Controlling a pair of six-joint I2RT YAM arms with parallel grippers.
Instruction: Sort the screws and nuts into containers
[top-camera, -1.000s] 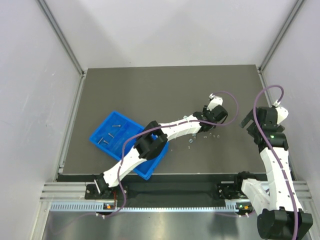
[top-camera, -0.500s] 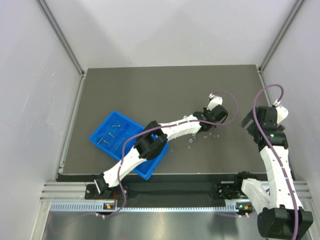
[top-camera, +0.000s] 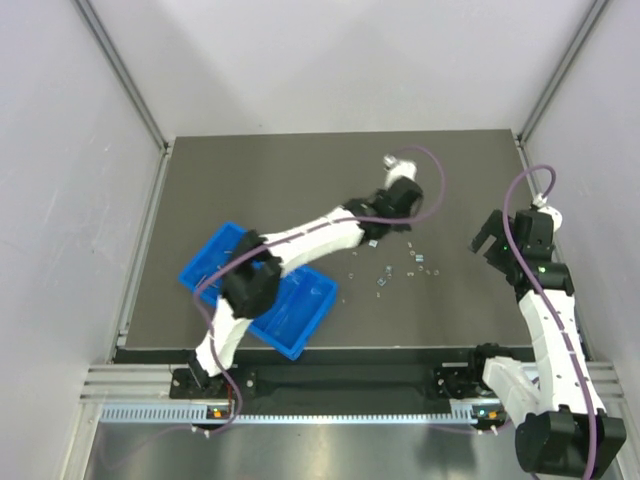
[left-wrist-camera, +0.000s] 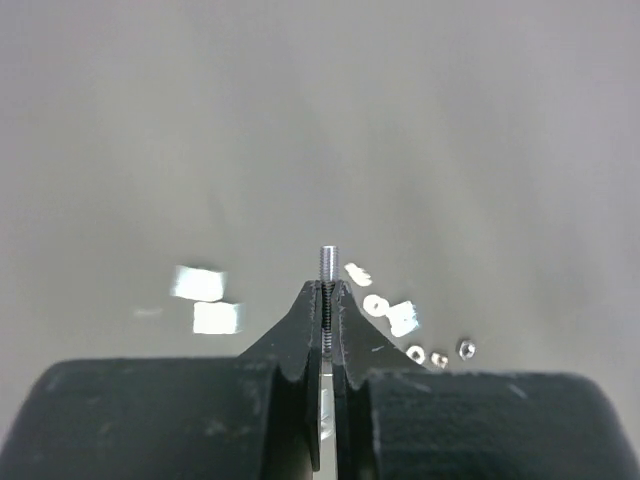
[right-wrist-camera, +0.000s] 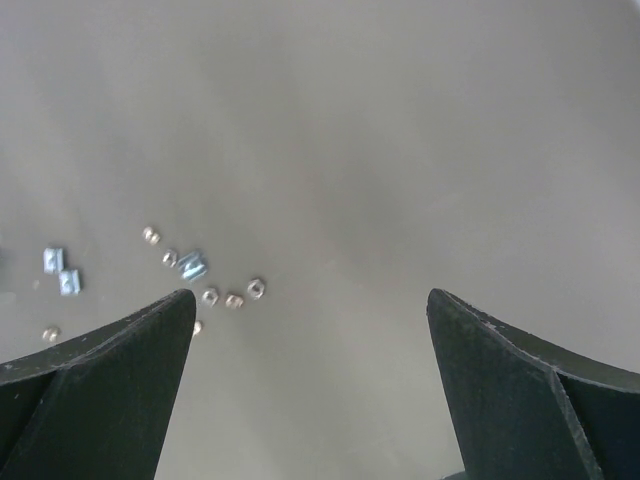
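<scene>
My left gripper (top-camera: 399, 213) is shut on a thin threaded screw (left-wrist-camera: 329, 262), which stands upright between the fingertips above the table. Loose nuts (left-wrist-camera: 376, 304) lie on the dark table just beyond and to the right of it, and they also show in the top view (top-camera: 384, 277). The blue tray (top-camera: 303, 343) sits at the near left, partly hidden under my left arm's elbow. My right gripper (top-camera: 486, 237) is open and empty above bare table, with small nuts (right-wrist-camera: 210, 296) to the left of its left finger.
Two square bright nuts (left-wrist-camera: 208, 301) lie left of the held screw. More nuts (top-camera: 421, 260) lie between the two grippers. White walls and metal rails close the table at the back and sides.
My left gripper has risen from the loose nuts and moved toward the far side, holding the screw, and its elbow swung left over the tray. My right gripper shifted slightly left.
</scene>
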